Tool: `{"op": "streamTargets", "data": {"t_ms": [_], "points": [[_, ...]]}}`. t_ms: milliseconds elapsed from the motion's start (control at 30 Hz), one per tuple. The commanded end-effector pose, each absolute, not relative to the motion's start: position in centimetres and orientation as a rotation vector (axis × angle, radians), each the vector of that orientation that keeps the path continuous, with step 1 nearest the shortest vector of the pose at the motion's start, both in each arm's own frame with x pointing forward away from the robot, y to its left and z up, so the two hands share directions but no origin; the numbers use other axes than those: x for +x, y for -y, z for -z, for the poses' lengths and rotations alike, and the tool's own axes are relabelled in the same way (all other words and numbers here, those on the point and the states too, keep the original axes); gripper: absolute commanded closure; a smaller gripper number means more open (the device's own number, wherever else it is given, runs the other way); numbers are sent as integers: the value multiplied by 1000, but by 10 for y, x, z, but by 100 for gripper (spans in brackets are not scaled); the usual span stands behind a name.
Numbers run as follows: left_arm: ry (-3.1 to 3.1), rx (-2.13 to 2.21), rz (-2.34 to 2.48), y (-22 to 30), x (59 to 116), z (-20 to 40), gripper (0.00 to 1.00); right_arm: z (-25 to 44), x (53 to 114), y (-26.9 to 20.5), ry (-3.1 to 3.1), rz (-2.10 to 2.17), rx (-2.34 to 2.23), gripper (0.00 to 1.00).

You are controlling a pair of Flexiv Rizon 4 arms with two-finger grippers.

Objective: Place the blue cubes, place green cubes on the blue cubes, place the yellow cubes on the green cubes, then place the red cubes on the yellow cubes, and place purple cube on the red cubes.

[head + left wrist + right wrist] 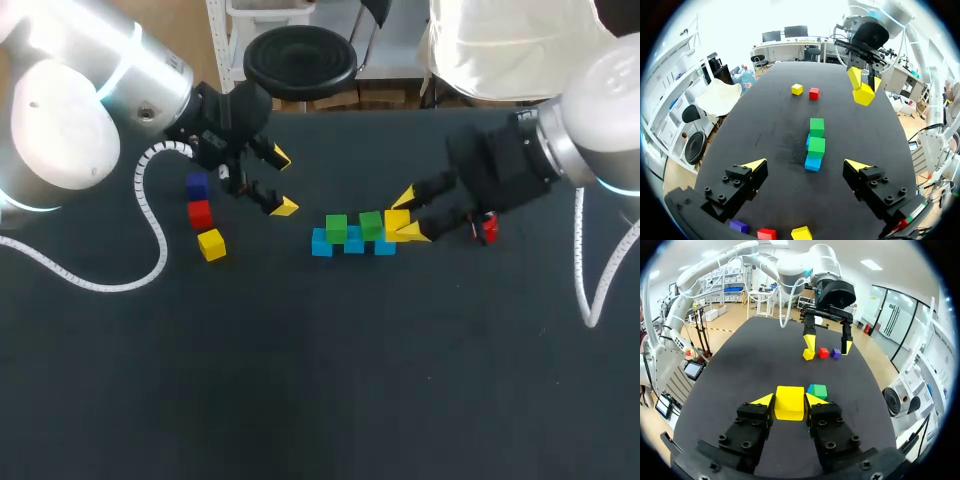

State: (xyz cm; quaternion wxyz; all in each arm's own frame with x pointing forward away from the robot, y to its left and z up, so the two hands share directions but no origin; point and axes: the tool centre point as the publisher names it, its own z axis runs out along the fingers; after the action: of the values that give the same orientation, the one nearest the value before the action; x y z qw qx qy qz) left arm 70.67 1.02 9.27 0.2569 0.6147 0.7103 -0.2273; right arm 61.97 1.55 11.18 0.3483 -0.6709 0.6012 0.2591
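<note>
Three blue cubes (353, 243) lie in a row at the table's middle, with two green cubes (336, 227) on top of them. My right gripper (408, 215) is shut on a yellow cube (396, 221), held just right of the right green cube (371, 224), over the row's right end. The right wrist view shows that yellow cube (790, 402) between my right gripper's (790, 401) fingers, the green cube (820, 391) just ahead. My left gripper (282, 182) hangs open and empty left of the row; the left wrist view shows the row ahead of it.
Left of the row lie a purple cube (197, 186), a red cube (200, 213) and a yellow cube (211, 244). Beyond the right gripper sit another red cube (814, 93) and another yellow cube (797, 89). A white cable (150, 215) loops from my left arm.
</note>
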Motion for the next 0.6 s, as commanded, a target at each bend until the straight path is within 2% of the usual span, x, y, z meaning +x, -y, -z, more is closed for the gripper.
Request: {"op": "streamTargets", "data": {"t_ms": [33,600], "points": [[-1919,1666,619,-12,706,-92,0,-112,620,-16,-1560,-671,-1739,100],[-1919,1666,619,-12,706,-92,0,-127,640,-32,-1541,-688,-1781,100]]}}
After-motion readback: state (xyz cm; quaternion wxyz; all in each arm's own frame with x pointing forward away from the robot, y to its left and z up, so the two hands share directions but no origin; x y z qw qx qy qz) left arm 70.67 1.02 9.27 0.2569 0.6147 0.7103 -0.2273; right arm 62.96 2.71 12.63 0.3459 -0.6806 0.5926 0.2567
